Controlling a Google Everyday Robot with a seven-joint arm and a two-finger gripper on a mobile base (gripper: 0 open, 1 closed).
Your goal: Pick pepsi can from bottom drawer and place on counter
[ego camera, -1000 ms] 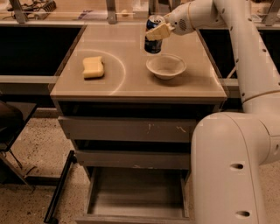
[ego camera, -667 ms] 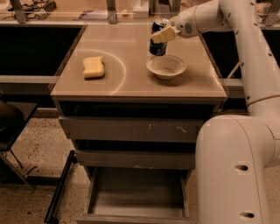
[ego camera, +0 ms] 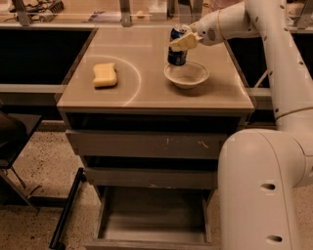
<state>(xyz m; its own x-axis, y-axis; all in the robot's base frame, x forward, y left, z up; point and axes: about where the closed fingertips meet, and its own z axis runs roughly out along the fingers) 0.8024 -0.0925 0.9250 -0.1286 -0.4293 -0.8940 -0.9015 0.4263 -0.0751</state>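
Observation:
The dark blue pepsi can [ego camera: 177, 54] with a silver lid is upright at the back of the beige counter [ego camera: 146, 88], just behind the white bowl [ego camera: 186, 74]. My gripper [ego camera: 183, 42] reaches in from the right and is starting to open around the can near its top. I cannot tell whether the can's base touches the counter. The bottom drawer [ego camera: 153, 215] is pulled open below, its grey floor bare.
A yellow sponge [ego camera: 105, 74] lies on the counter's left part beside a pale arc mark. A cluttered ledge with metal posts [ego camera: 124, 12] runs behind. My white arm and base [ego camera: 259, 185] fill the right side. A dark chair [ego camera: 12, 141] stands at left.
The gripper with the can has shifted slightly right and lower, toward the counter behind the bowl. The view has not shifted.

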